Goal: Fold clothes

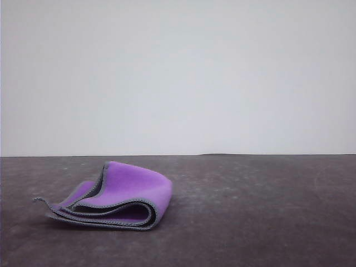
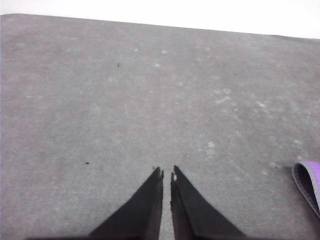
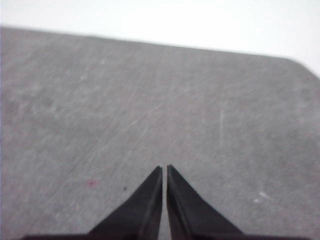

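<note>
One soft cloth (image 1: 125, 197), purple face out and dark grey within, pale stitched edge, lying loosely folded on the grey bench (image 1: 267, 211) left of centre; judged light, limp, non-fragile, best pinched at a free hemmed corner; left claw (image 2: 167, 173) and right claw (image 3: 164, 169) both closed, empty.

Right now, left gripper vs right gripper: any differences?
1. The left gripper has an edge of the folded cloth in its wrist view; the right gripper has bare grey table ahead of it.
2. The left gripper's tips look chipped and slightly uneven; the right gripper's tips look smooth and even.

Shared: both are shut with only a thin slit between dark pointed fingers, hold nothing, and are off the cloth.
</note>
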Available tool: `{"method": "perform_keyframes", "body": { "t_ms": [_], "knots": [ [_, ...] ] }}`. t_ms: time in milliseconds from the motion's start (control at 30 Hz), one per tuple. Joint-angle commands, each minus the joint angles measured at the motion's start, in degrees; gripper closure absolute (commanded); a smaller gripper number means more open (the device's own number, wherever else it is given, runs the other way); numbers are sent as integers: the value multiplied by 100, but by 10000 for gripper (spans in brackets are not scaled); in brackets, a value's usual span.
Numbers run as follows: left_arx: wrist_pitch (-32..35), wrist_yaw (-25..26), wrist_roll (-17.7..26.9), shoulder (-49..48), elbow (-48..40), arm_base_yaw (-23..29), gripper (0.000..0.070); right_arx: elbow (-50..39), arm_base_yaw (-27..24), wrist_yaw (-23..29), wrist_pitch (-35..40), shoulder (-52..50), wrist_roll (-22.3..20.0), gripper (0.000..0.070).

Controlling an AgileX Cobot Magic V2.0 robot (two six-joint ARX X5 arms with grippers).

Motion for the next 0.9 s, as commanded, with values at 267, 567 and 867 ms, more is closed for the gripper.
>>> {"method": "perform_keyframes", "body": {
  "t_ms": [267,567,867],
  "knots": [
    [-62,-9,-24,-6,-109,11,684,-35,78,149,-35,4,377,690],
    [-62,-9,-24,-6,-109,11,684,-35,83,152,8,4,372,690],
    [-62,-9,-24,-8,-109,11,684,-33,83,152,94,4,372,690]
  ]
}}
